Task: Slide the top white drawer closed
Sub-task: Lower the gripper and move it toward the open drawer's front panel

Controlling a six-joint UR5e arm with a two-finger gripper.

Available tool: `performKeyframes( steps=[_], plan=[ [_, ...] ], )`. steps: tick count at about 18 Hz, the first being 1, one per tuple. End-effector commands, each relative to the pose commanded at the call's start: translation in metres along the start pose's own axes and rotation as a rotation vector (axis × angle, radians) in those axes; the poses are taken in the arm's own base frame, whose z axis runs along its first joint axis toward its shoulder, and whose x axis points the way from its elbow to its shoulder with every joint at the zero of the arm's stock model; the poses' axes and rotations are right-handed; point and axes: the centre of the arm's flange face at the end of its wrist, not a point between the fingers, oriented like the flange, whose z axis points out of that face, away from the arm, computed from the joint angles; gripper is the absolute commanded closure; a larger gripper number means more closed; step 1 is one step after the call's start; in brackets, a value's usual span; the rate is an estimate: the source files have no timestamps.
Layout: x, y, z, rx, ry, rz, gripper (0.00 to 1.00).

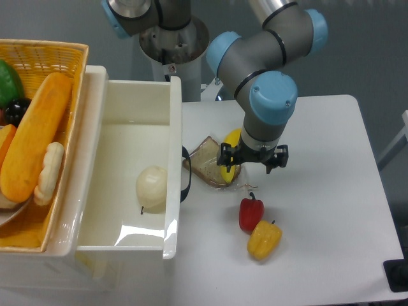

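The top white drawer [137, 121] stands pulled out to the right, its black loop handle [185, 173] facing the table. A pale round onion [152, 187] lies inside it. My gripper [251, 164] points straight down, roughly a hand's width to the right of the handle, over the banana [230, 155] and the slice of bread [206, 161]. The fingers show below the wrist in this camera, wide open.
A red pepper [250, 213] and a yellow pepper [264, 239] lie on the white table [319, 191] just in front of the gripper. A yellow wicker basket [39, 51] holding bread and fruit sits on top of the drawer unit at the left.
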Motion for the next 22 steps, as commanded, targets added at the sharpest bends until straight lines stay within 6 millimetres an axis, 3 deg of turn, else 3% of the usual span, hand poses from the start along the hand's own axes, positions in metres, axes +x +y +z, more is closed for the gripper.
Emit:
performKeyframes(
  steps=[22],
  plan=[
    [0.037,-0.011,0.019,-0.001,0.077,0.022,0.00]
  ],
)
